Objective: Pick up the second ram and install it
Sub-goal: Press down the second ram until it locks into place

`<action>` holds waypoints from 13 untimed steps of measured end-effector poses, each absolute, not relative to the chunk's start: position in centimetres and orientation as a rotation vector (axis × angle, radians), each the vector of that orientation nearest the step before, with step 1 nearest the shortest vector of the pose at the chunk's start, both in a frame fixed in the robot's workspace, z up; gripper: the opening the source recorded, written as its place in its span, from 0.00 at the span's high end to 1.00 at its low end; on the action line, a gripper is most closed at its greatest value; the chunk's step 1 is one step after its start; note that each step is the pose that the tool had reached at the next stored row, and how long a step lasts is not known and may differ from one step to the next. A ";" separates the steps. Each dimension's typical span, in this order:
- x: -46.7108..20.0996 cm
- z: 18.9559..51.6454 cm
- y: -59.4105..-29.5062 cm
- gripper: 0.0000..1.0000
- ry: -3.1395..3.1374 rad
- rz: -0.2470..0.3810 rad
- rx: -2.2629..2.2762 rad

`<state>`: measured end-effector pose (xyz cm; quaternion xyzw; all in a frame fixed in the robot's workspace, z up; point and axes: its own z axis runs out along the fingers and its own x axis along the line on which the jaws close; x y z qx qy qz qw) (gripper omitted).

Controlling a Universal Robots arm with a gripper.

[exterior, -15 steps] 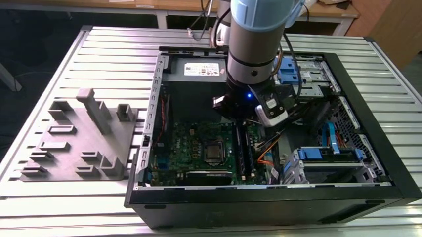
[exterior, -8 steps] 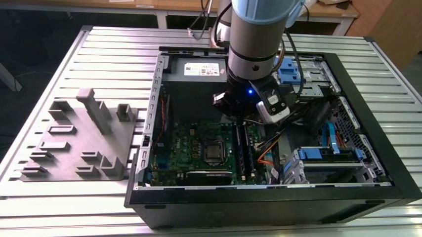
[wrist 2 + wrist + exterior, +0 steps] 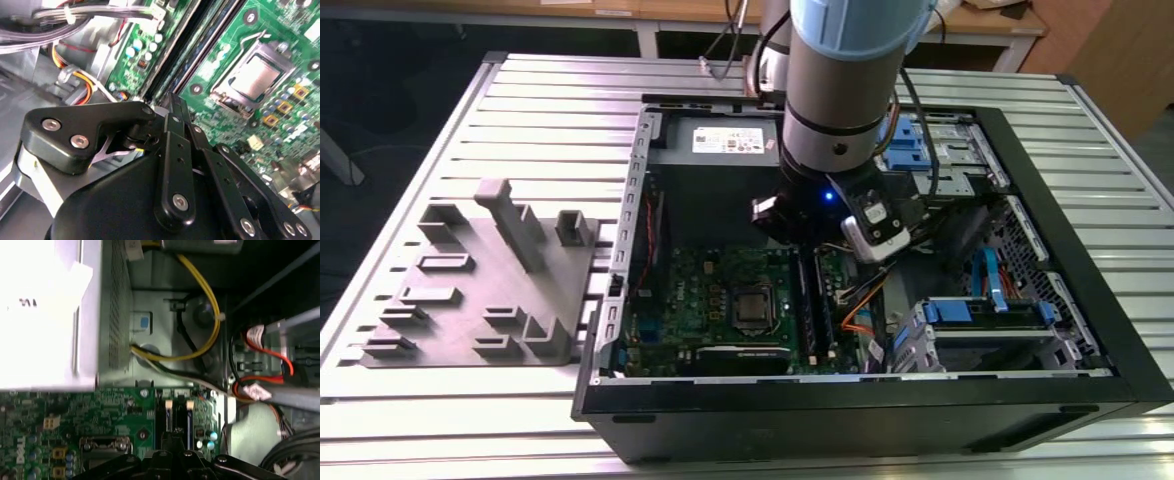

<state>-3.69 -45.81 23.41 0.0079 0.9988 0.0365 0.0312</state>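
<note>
Gripper (image 3: pixel 172 107) fingers closed together, holding nothing visible, above motherboard (image 3: pixel 720 300) slot rails (image 3: pixel 811 305)

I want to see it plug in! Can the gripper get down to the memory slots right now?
Probably yes. The gripper hangs right above the memory slots inside the open computer case, and nothing seems to lie between them.

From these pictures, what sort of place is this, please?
Probably a robotics lab or test bench for computer assembly. An open computer case lies on a ribbed metal table, a grey fixture stands beside it, and the robot arm reaches over the motherboard.
</note>
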 end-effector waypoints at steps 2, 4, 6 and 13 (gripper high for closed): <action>-3.7 23.4 -46.5 0.93 3.077 0.112 0.024; -3.7 23.4 -47.2 0.93 3.077 0.112 0.024; -3.7 23.4 -47.9 0.93 3.077 0.112 0.024; -3.7 23.3 -50.4 0.93 3.077 0.112 0.025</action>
